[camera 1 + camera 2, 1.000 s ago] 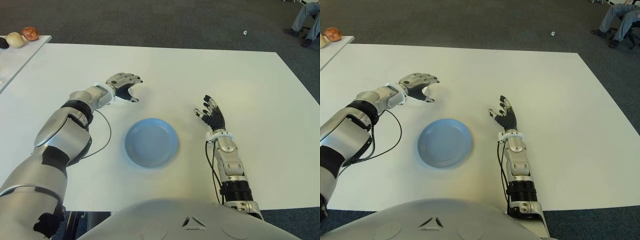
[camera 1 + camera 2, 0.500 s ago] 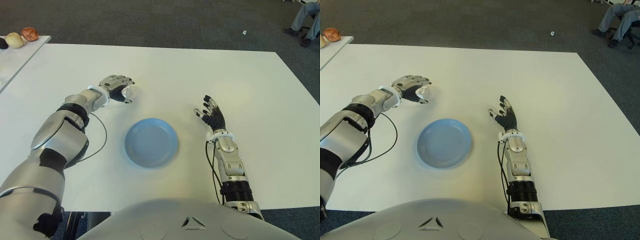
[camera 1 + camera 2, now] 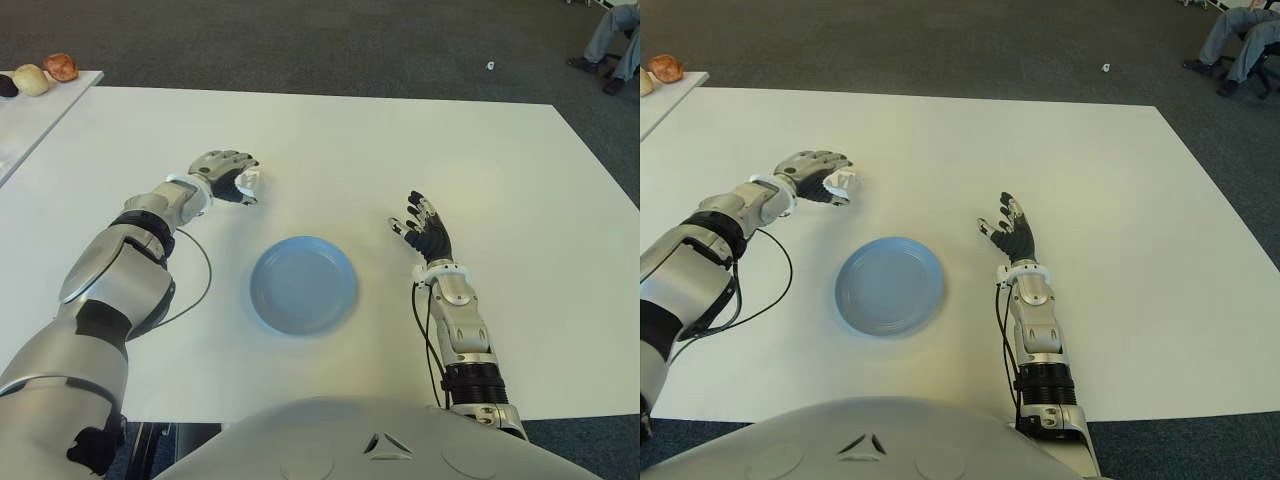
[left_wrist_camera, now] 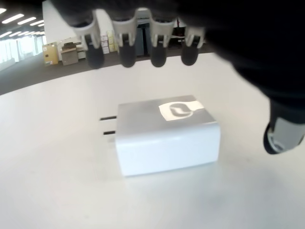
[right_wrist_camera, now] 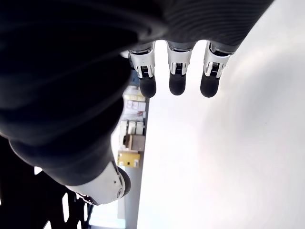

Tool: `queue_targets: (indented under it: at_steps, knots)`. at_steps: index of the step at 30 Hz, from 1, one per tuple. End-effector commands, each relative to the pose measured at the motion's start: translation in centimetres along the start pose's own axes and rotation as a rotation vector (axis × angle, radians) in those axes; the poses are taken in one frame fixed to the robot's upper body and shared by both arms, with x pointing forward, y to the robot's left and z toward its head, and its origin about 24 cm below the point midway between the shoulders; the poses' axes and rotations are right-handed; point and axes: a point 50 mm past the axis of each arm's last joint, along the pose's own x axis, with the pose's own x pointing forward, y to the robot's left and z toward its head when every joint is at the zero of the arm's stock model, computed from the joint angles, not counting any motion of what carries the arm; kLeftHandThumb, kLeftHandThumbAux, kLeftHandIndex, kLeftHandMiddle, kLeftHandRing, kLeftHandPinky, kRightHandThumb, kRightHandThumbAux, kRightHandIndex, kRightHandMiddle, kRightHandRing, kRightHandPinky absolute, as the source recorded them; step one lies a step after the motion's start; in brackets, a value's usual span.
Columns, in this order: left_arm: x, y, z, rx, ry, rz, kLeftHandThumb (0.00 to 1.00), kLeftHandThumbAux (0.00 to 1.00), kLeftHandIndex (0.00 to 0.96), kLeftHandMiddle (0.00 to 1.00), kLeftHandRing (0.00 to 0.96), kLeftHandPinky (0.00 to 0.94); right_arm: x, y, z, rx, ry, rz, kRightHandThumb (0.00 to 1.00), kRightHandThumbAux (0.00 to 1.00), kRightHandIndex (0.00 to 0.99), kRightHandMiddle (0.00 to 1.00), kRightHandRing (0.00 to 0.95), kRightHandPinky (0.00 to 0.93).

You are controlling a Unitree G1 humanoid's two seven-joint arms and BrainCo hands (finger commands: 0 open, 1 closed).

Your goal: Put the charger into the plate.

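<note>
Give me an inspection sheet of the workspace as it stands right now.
Surface: white table, flat.
Job's things: white charger lying on the table under the left hand; blue plate holds nothing.
Clutter: nothing seen.
Hands: left hand over the charger, fingers spread, not touching it; right hand right of the plate, open.
Cables: black cable looping beside the left arm.
Surroundings: side table with round items; grey carpet; a person's legs.

- Left and right eye views: head-mounted stereo pair, angled forward and down; both covered the white table (image 3: 400,140) and blue plate (image 3: 303,284).
- Left wrist view: close above the charger (image 4: 167,135).
- Right wrist view: close, past fingertips (image 5: 177,84) onto the table.
</note>
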Motion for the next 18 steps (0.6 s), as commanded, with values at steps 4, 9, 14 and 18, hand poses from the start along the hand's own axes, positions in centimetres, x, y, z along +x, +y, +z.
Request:
queue_targets:
  at_steps: [4, 9, 14, 18]
  knots:
    - [-0.47, -1.42, -0.36, -0.045, 0.038, -0.053, 0.150, 0.433, 0.000, 0.000, 0.000, 0.029, -0.33, -0.26, -0.72, 0.005, 0.041, -0.002, 0.002, 0.853, 0.000, 0.008, 0.005, 0.052]
    - [-0.51, -1.61, -0.40, -0.056, 0.050, -0.059, 0.146, 0.427, 0.000, 0.000, 0.000, 0.032, -0.40, -0.28, -0.68, 0.003, 0.037, -0.002, 0.000, 0.852, 0.000, 0.005, 0.003, 0.053]
    - [-0.55, -1.80, -0.38, -0.060, 0.053, -0.062, 0.144, 0.432, 0.000, 0.000, 0.000, 0.033, -0.48, -0.32, -0.66, 0.003, 0.035, -0.004, 0.002, 0.852, 0.000, 0.005, 0.003, 0.053]
    - [-0.64, -2.14, -0.36, -0.063, 0.058, -0.069, 0.141, 0.436, 0.000, 0.000, 0.000, 0.031, -0.56, -0.32, -0.61, 0.006, 0.034, -0.004, 0.005, 0.851, 0.000, 0.005, 0.003, 0.052]
